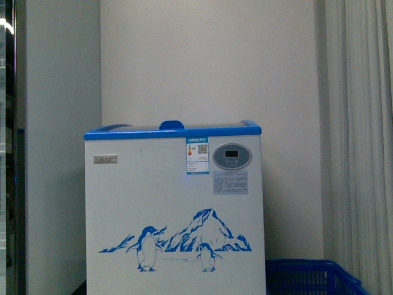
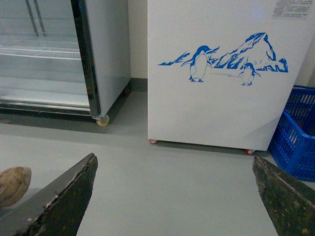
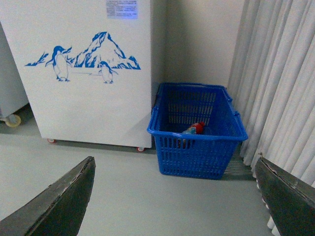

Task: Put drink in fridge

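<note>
The fridge point(image 1: 175, 209) stands straight ahead against a pale wall, a white chest with a blue rim point(image 1: 172, 131) along its top and a blue lid handle point(image 1: 171, 125) showing just above that rim. From the front view I cannot tell whether the lid is slid open. Its front carries a blue penguin-and-mountain print point(image 1: 184, 243), a small sticker point(image 1: 198, 155) and an oval control panel point(image 1: 231, 156). It rests on small casters point(image 2: 153, 141) on the grey floor point(image 2: 162, 182).

Just right of the fridge, between it and a pale curtain point(image 3: 280, 73), a blue crate point(image 3: 197, 152) sits on the floor. The drink point(image 3: 196, 129) lies low inside this crate, its red cap and part of its label showing over the near wall; the rest is hidden behind the crate's mesh.

To the left of the fridge stands a tall glass-door cabinet point(image 2: 49, 54) with wire shelves, also on wheels.

The left claw point(image 2: 172, 201) is released, its two dark fingers point(image 2: 59, 201) spread wide with only bare floor between them, aimed toward the fridge's lower front. The right claw point(image 3: 170, 201) is likewise released and empty, its fingers point(image 3: 288, 196) well apart, facing the crate and well short of it. A brownish thing at the edge of the left wrist view is too cut off to identify.
</note>
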Available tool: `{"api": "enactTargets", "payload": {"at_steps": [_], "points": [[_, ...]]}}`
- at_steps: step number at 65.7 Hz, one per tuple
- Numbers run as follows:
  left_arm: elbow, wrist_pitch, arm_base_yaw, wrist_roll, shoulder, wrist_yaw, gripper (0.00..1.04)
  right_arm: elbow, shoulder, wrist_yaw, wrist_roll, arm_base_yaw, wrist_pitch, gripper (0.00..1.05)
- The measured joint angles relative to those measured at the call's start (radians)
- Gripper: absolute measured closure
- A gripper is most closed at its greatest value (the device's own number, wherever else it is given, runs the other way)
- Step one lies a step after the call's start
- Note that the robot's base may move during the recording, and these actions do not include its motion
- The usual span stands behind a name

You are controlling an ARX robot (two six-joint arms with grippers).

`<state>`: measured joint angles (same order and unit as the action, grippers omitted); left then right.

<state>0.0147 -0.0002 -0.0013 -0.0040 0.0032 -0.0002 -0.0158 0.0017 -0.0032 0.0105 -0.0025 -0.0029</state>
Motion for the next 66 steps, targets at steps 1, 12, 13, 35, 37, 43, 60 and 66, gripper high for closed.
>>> {"api": "enactTargets", "payload": {"at_steps": [1, 12, 13, 35, 37, 43, 60, 66], "points": [[0.000, 0.000, 0.000, 0.000, 0.000, 0.000, 0.08, 0.000, 0.000, 0.000, 0.000, 0.000, 0.000, 0.07], [0.000, 0.000, 0.000, 0.000, 0.000, 0.000, 0.08, 0.000, 0.000, 0.000, 0.000, 0.000, 0.000, 0.07], [0.000, 0.000, 0.000, 0.000, 0.000, 0.000, 0.08, 0.000, 0.000, 0.000, 0.000, 0.000, 0.000, 0.07], [0.000, 0.000, 0.000, 0.000, 0.000, 0.000, 0.08, 0.000, 0.000, 0.000, 0.000, 0.000, 0.000, 0.07], [0.000, 0.000, 0.000, 0.000, 0.000, 0.000, 0.08, 0.000, 0.000, 0.000, 0.000, 0.000, 0.000, 0.07], [0.000, 0.000, 0.000, 0.000, 0.000, 0.000, 0.08, 0.000, 0.000, 0.000, 0.000, 0.000, 0.000, 0.07], [0.000, 0.000, 0.000, 0.000, 0.000, 0.000, 0.08, 0.000, 0.000, 0.000, 0.000, 0.000, 0.000, 0.07], [0.000, 0.000, 0.000, 0.000, 0.000, 0.000, 0.08, 0.000, 0.000, 0.000, 0.000, 0.000, 0.000, 0.07]]}}
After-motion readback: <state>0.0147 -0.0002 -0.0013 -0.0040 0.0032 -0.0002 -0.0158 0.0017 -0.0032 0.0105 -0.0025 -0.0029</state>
